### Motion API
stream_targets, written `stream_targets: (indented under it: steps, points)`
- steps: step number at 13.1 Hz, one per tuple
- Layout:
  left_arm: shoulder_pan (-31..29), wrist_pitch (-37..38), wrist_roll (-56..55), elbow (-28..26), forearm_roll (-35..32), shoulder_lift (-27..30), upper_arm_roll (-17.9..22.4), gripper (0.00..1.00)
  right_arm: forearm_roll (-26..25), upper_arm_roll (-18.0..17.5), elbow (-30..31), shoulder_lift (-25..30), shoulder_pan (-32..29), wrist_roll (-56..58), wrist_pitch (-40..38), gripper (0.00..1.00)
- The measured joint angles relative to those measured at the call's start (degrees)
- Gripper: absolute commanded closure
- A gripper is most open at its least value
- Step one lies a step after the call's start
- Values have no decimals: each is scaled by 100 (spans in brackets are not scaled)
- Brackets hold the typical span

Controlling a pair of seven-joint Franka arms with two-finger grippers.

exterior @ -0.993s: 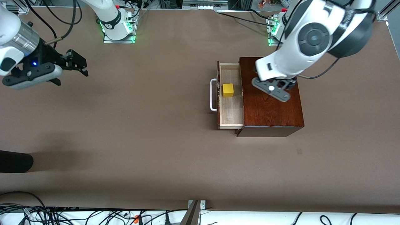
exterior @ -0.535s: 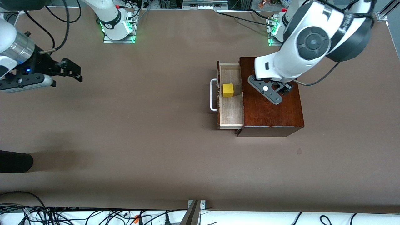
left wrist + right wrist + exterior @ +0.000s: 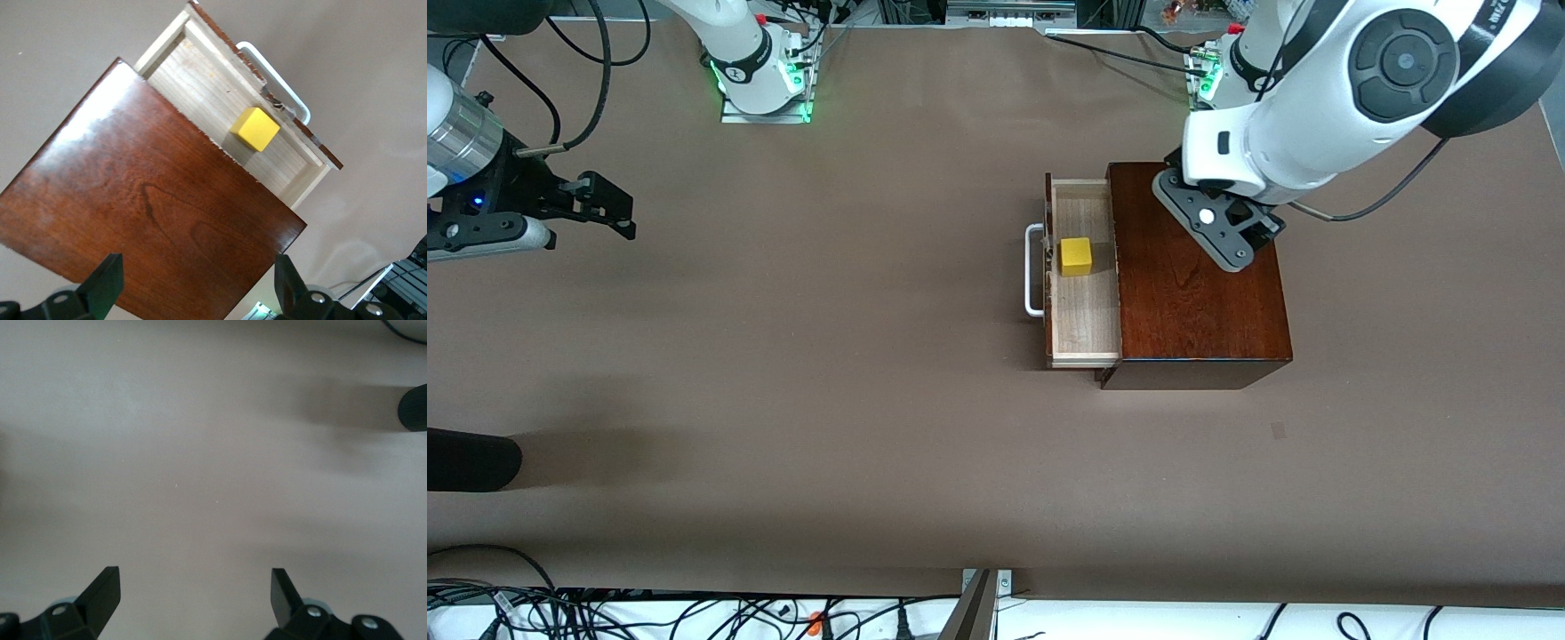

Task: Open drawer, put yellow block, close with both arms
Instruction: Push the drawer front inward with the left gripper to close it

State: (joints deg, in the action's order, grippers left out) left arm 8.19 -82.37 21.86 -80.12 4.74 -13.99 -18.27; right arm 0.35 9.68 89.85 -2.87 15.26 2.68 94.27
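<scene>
pale wood shows where the drawer (image 3: 1085,276) stands pulled out of the glossy dark-brown box (image 3: 1200,293), toward the right arm's end of the table, its white bar handle (image 3: 1033,270) at the outer face. the yellow block (image 3: 1076,256) sits inside the drawer on the tray floor, close to the drawer's front panel (the wrist picture puts it just beside that panel, though whether it touches cannot be told), and about midway along the drawer's length.

the left gripper (image 3: 193,290) hangs over the top of the box, above the corner nearest the left arm's base; in the left wrist view its two black fingertips (image 3: 107,280) are spread wide apart with nothing between them, and below them lie the box's lid, the open drawer and the yellow block (image 3: 254,129).

the right gripper (image 3: 609,209) is up over bare brown table (image 3: 827,356) well apart from the box, at the right arm's end. its fingers (image 3: 103,590) are also parted and hold nothing; the right wrist view shows only the table surface and a dark rounded object (image 3: 413,408) at the picture's edge.
</scene>
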Motion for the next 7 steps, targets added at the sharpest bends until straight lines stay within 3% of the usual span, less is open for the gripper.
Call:
stream_targets:
  steps: [3,7]
  points:
    - [272,-172,53,-18,59,-254,-254,0,0,-28,-41,-33,19,-1,14,0]
    - [858,-1404,451,-99,41,-923,-309,0,0,-33,-48,-49,37,-1,22,0]
